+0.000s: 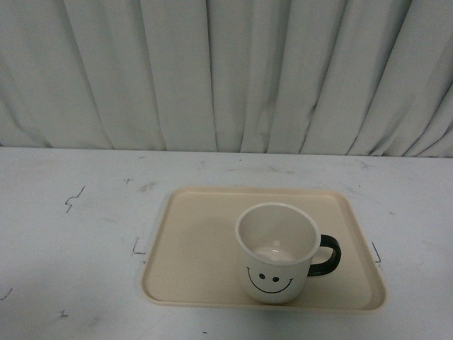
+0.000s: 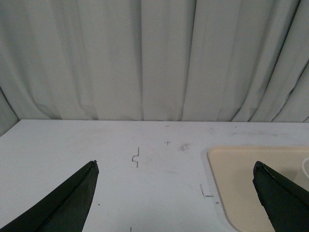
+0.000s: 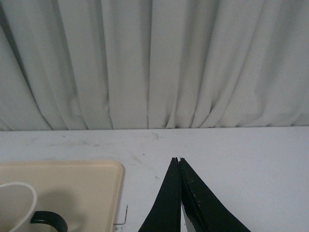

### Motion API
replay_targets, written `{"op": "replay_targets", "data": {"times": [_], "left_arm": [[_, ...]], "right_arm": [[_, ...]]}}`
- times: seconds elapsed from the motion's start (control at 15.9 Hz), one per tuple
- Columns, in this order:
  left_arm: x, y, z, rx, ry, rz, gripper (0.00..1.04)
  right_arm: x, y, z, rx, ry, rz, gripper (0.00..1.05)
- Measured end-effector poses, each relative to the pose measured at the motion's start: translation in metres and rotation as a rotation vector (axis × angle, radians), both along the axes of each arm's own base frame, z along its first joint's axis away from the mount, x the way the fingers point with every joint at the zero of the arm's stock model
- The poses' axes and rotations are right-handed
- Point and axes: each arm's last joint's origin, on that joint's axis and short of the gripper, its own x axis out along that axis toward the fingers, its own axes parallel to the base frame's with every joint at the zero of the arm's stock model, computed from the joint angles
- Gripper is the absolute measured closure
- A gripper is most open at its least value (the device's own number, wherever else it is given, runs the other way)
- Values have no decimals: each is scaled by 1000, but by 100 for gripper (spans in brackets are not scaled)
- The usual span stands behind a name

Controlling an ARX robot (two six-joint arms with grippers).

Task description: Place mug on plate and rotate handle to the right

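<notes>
Both grippers grasp nothing: the left gripper (image 2: 176, 169) has its fingers spread wide, the right gripper (image 3: 179, 162) has its fingers pressed together. Just beyond, the mug (image 1: 277, 253) stands upright on the plate (image 1: 191, 241), smiley facing the robot, handle (image 1: 326, 255) pointing right. Behind hangs a pale curtain (image 1: 226, 71). The task looks complete; any next move seems only to need keeping clear.
</notes>
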Motion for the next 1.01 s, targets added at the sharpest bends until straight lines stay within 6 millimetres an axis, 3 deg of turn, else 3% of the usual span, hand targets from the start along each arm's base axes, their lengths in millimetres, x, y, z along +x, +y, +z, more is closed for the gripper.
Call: {"op": "replay_targets", "data": {"times": [0.38,1.01], "left_arm": [[0,0,0,0,0,0,7],[0,0,0,0,0,0,7]], "right_arm": [[-25,1,1,0,-1,6,103],[-46,1,7,0,-20,6,103]]}}
